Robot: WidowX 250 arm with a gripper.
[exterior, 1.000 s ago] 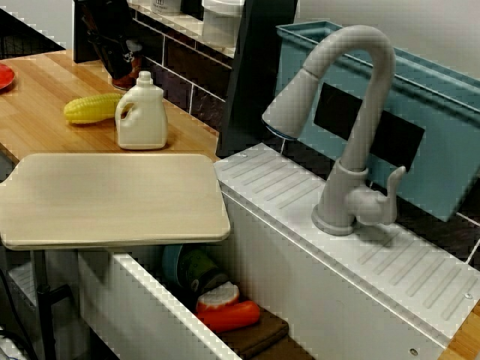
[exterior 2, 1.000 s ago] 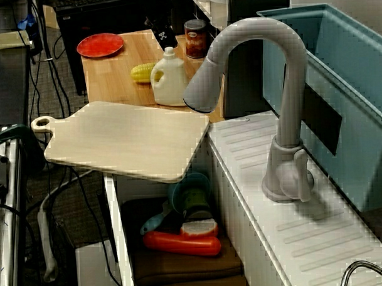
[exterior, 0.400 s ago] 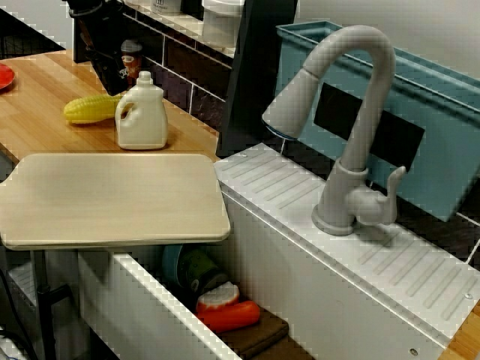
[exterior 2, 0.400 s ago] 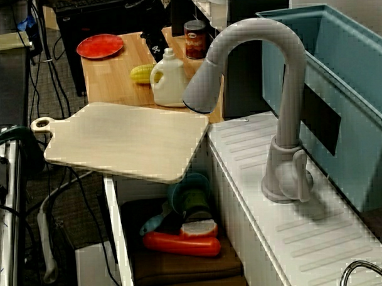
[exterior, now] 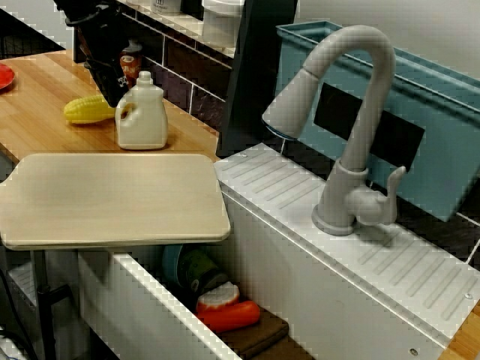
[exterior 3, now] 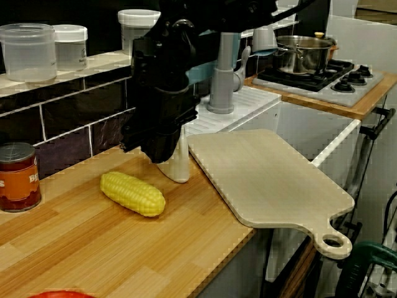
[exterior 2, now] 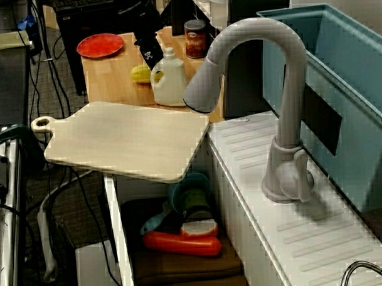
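My black gripper (exterior: 111, 94) hangs low over the wooden counter (exterior: 34, 112), just beside a yellow corn cob (exterior: 88, 109) and close to the left of a white jug bottle (exterior: 142, 116). In the view along the counter the gripper (exterior 2: 151, 55) stands between the corn cob (exterior 2: 140, 73) and the bottle (exterior 2: 170, 81). From the counter's end the gripper (exterior 3: 158, 152) hides most of the bottle (exterior 3: 178, 166), and the corn cob (exterior 3: 132, 193) lies just in front of it. Nothing shows between its jaws, and how they stand is hidden.
A pale cutting board (exterior: 112, 199) overhangs the sink (exterior 2: 182, 256), which holds a cup and toy food. A red-brown can (exterior 3: 18, 177) stands by the tiled wall. A red plate (exterior 2: 100, 44) is at the counter's far end. A grey faucet (exterior: 352, 120) and teal bin (exterior: 420, 112) are on the right.
The gripper has come away from the can by the back wall, moving forward and down to just beside the corn cob and the bottle. Nothing else has moved.
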